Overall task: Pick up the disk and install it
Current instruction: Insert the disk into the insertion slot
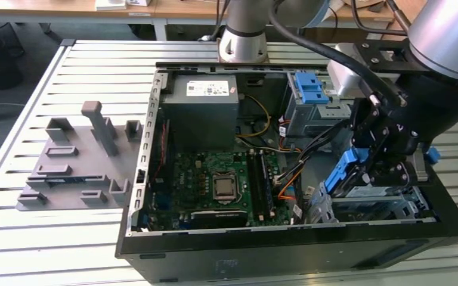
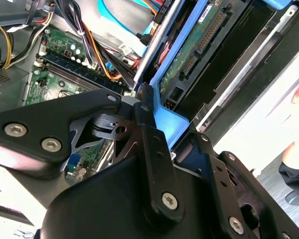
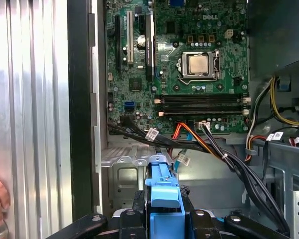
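Holding the disk [image 1: 343, 176] on edge, jaws closed on its bracket, the gripper [image 1: 384, 170] aligns it with the case's [image 1: 293, 250] corner cage [image 1: 372, 208].

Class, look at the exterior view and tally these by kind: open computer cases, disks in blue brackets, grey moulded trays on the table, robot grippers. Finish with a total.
open computer case: 1
disk: 1
grey tray: 1
gripper: 1
Total: 4
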You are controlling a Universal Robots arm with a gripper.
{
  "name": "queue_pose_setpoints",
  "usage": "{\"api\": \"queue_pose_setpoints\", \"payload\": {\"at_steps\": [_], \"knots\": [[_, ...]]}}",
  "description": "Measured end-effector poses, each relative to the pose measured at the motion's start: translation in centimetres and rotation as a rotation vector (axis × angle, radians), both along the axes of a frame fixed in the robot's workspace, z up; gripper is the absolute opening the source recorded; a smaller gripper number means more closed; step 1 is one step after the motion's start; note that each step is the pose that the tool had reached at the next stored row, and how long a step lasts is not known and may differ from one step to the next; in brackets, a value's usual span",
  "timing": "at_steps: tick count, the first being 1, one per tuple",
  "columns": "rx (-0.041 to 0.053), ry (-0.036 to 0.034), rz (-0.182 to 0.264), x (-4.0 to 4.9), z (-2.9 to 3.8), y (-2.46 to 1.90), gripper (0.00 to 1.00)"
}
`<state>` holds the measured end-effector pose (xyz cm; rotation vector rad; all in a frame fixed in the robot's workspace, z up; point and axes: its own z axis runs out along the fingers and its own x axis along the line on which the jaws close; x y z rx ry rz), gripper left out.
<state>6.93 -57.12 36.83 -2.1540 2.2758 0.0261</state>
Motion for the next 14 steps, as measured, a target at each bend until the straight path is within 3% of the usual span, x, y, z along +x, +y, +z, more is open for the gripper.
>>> {"api": "queue_pose_setpoints", "payload": {"at_steps": [14], "knots": [[0.0,0.0,0.0,0.0,-1.22,0.0,0.36]]}}
